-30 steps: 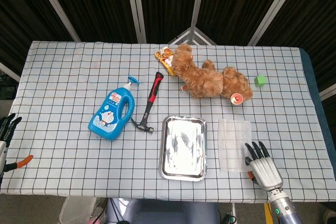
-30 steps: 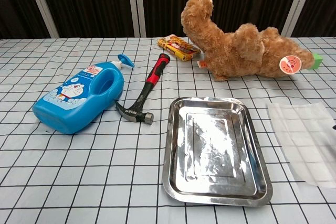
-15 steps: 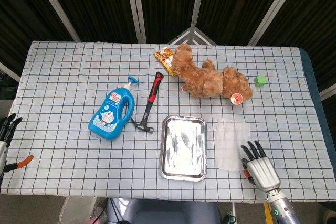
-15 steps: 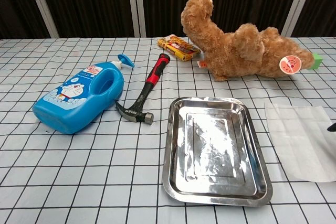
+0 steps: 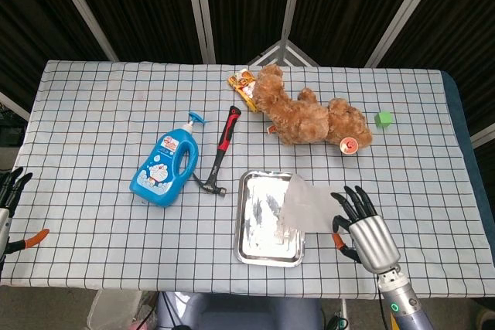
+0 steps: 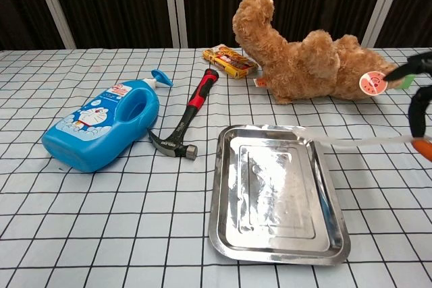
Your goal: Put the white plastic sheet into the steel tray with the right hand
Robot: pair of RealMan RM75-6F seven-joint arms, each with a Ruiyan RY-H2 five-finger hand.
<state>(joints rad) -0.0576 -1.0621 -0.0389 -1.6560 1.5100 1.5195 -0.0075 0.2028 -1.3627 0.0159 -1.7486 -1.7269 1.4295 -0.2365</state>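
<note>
The white plastic sheet (image 5: 309, 203) hangs lifted above the cloth, its left part over the right rim of the steel tray (image 5: 240, 222). My right hand (image 5: 362, 231) pinches the sheet's right edge just right of the tray. In the chest view the sheet (image 6: 361, 143) shows edge-on as a thin line running from above the tray (image 6: 217, 193) to my right hand (image 6: 418, 109) at the frame's right edge. My left hand (image 5: 9, 189) hangs off the table's left side, fingers apart, holding nothing.
A blue detergent bottle (image 5: 165, 169) and a hammer (image 5: 219, 152) lie left of the tray. Behind it lie a teddy bear (image 5: 309, 117), a snack packet (image 5: 243, 86) and a green cube (image 5: 383, 119). My left hand's orange-tipped thumb (image 5: 32, 237) pokes in at the left edge.
My right hand has taken hold of the sheet, lifted it off the cloth and carried it left, so it now overlaps the tray's right side. The left hand has stayed put.
</note>
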